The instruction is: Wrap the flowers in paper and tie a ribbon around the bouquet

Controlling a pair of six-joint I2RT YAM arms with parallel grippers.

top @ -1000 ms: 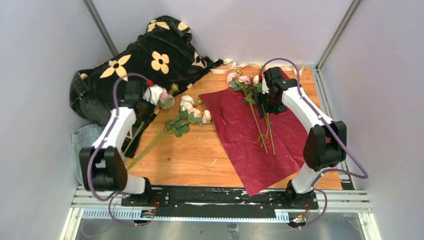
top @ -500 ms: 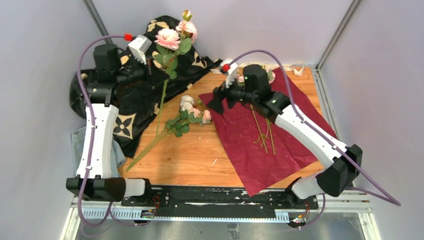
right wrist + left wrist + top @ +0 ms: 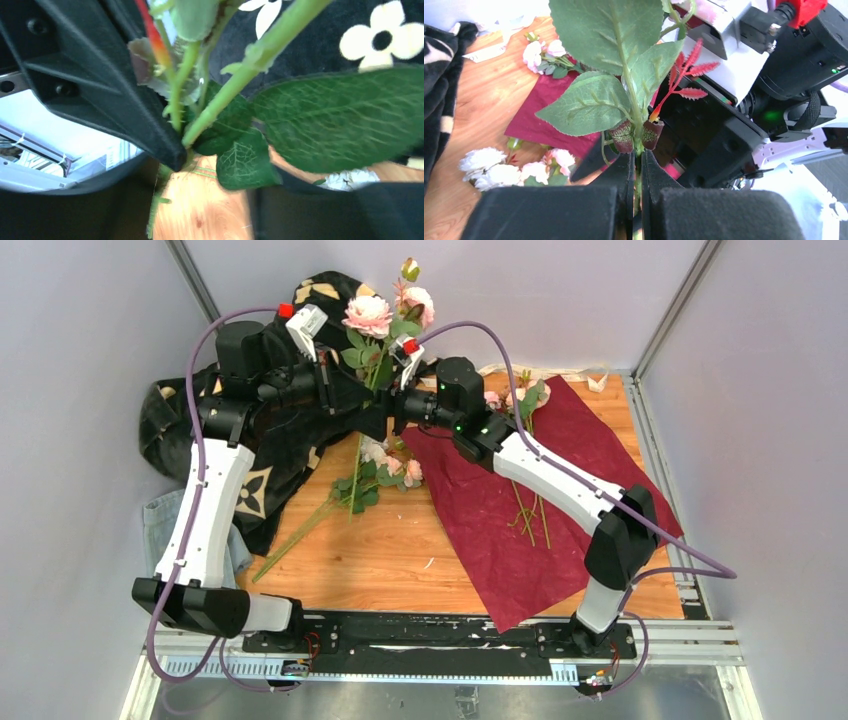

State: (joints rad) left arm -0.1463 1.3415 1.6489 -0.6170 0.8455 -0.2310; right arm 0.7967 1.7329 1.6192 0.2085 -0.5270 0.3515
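Flowers (image 3: 368, 313) tight in left tool (image 3: 638, 167), stem inside wide right tool (image 3: 380, 417).

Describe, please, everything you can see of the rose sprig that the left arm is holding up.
The rose sprig is held upright over the far left of the wooden table. It has two open pink blooms and a bud on top, broad veined green leaves that look like fabric, small reddish ones, and a long thin green stem hanging down. The left tool is shut on the stem just under the leaves; the right tool stands open around it.
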